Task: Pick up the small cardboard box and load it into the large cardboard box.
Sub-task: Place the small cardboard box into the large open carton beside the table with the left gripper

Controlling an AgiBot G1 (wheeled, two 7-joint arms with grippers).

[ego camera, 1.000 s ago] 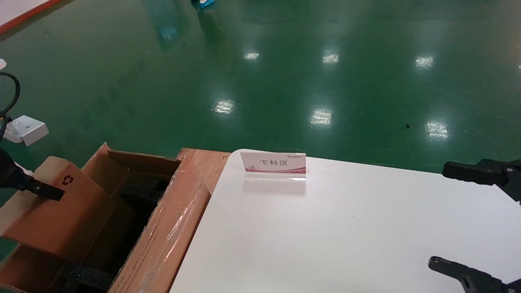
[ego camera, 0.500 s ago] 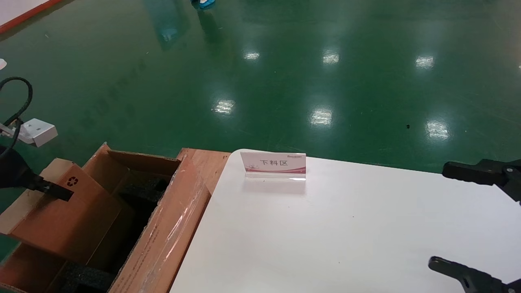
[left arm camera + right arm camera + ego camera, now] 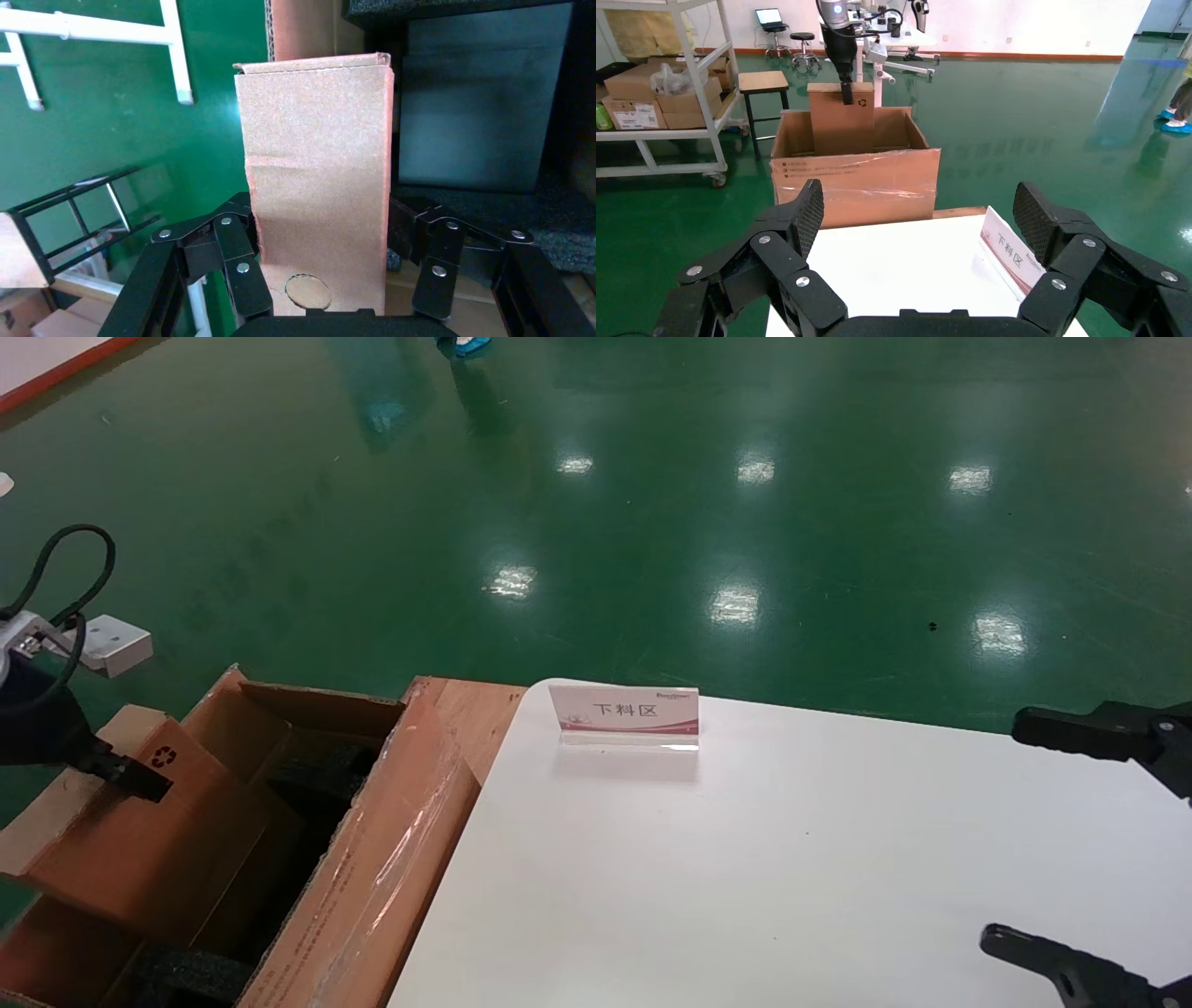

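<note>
My left gripper [image 3: 126, 775] [image 3: 320, 228] is shut on the small cardboard box [image 3: 140, 840] [image 3: 316, 161], one finger against each broad side. The box's recycling symbol [image 3: 163, 757] shows by the fingers. It stands upright, its lower part down inside the large cardboard box [image 3: 372, 868] [image 3: 852, 186], beside the black foam padding [image 3: 321, 775] [image 3: 485, 98]. In the right wrist view the small box [image 3: 842, 119] rises above the carton's rim. My right gripper [image 3: 1043, 840] [image 3: 919, 210] hangs open over the white table's right side, nothing between its fingers.
A white table [image 3: 792, 859] fills the front right, with a small sign card [image 3: 624, 714] standing near its far left corner. A wooden edge [image 3: 470, 710] lies between carton and table. A shelf with boxes [image 3: 659, 91] and a stool [image 3: 763, 82] stand behind the carton.
My left gripper has lowered the small box a little, into the carton's opening. The right arm has not moved.
</note>
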